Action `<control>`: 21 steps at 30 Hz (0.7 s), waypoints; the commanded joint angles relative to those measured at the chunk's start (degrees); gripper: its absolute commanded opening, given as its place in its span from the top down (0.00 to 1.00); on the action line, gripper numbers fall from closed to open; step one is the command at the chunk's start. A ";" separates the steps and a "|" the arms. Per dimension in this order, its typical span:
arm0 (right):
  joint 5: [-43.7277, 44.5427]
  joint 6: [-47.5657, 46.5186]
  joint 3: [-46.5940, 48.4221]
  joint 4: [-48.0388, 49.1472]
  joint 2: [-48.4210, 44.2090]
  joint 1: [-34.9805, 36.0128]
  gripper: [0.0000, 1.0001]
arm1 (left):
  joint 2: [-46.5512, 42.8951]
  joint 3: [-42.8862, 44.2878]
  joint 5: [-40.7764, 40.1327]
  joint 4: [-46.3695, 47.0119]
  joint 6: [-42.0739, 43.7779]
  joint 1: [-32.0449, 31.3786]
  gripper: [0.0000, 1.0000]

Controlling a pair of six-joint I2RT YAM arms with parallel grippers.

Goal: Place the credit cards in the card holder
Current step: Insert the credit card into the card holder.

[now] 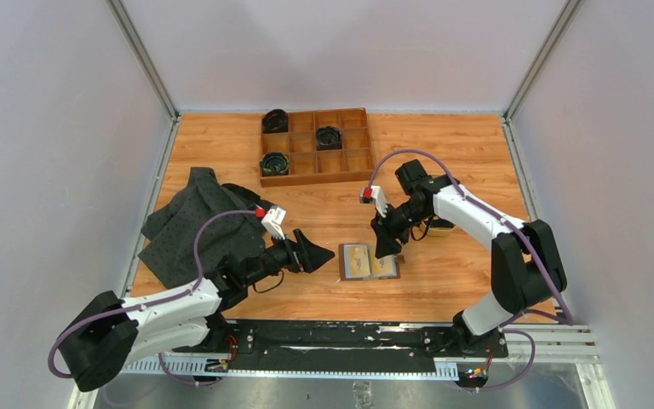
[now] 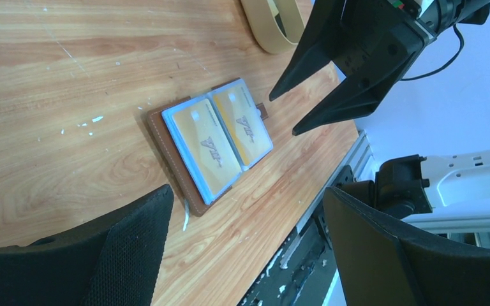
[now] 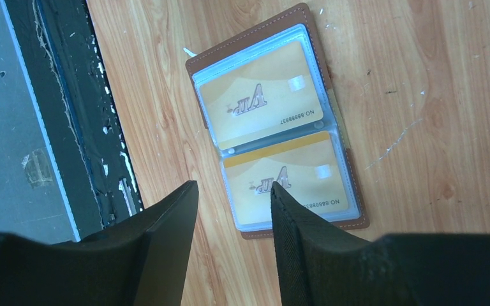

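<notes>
Wooden table (image 1: pixel 468 281): card holder (image 3: pixel 250 39) lies open flat near the front edge, two yellow-gold credit cards (image 3: pixel 261 95) in its clear sleeves. Left gripper (image 2: pixel 247 190) beside it, fingers wide, empty. Right gripper (image 3: pixel 234 188) above it, fingers narrowly apart, empty.

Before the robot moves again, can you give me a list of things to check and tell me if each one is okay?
1. Card holder lies open and flat on the table: ok.
2. Two yellow cards sit inside its clear sleeves: ok.
3. Left gripper is open, empty and off to the side of the card holder: ok.
4. Right gripper hangs over the card holder, jaws apart, holding nothing: ok.
5. More cards waiting in the tan dish: cannot tell, it is mostly cut off or hidden.
</notes>
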 commanded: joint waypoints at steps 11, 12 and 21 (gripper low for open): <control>-0.91 2.16 1.52 -0.85 3.53 -0.49 0.54 | 7.53 4.13 1.65 3.77 0.36 -2.40 0.14; -0.77 2.29 1.53 -0.83 3.65 -0.50 0.55 | 7.93 4.20 1.66 4.14 0.36 -2.55 0.15; -0.45 2.40 1.62 -0.83 4.12 -0.48 0.55 | 10.03 3.69 2.08 7.09 -0.21 -2.69 0.17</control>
